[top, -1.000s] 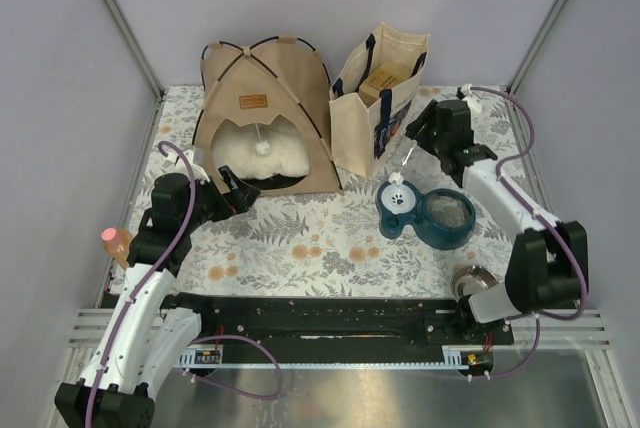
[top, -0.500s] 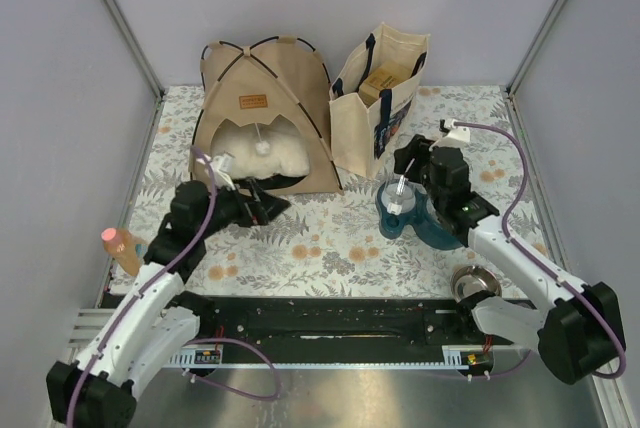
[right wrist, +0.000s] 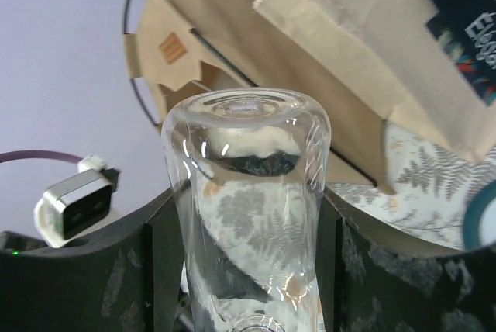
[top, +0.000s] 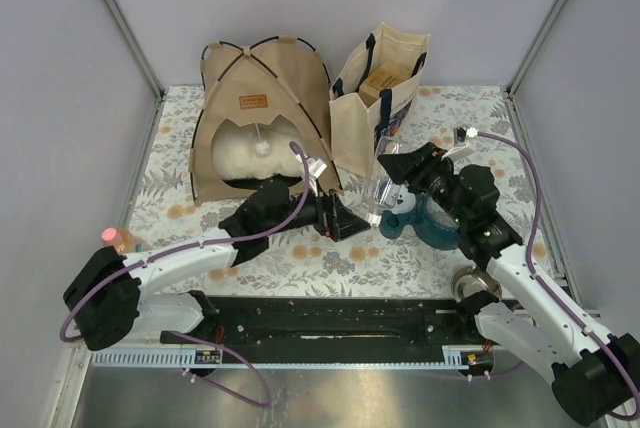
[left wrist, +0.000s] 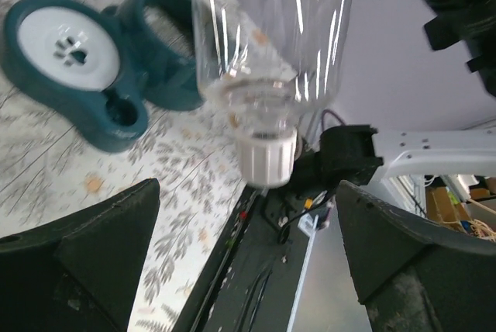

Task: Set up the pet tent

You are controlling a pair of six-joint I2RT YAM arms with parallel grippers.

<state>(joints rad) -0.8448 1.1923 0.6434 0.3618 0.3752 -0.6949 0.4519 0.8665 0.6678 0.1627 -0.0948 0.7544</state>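
The tan pet tent (top: 262, 108) stands at the back left on its black poles, with its brown label, a white pom-pom (top: 262, 147) in the arched doorway and a white pillow (top: 240, 156) inside. It also shows in the right wrist view (right wrist: 198, 33). My right gripper (top: 396, 172) (right wrist: 244, 216) is shut on a clear plastic bottle (top: 382, 186) (right wrist: 244, 192), held above the mat. My left gripper (top: 352, 220) (left wrist: 248, 192) is open and empty, pointing right at the bottle (left wrist: 271, 37) and its white cap (left wrist: 267, 157), just short of it.
A teal pet feeder base (top: 425, 216) (left wrist: 85, 60) lies right of centre. A cream tote bag (top: 378, 98) stands right of the tent. A steel bowl (top: 470, 280) sits at the front right. A pink-capped bottle (top: 115, 241) stands at the left edge.
My left gripper has swung from the tent's doorway right to the mat's centre. My right gripper has carried the bottle from beside the tote, over the feeder, to just left of it.
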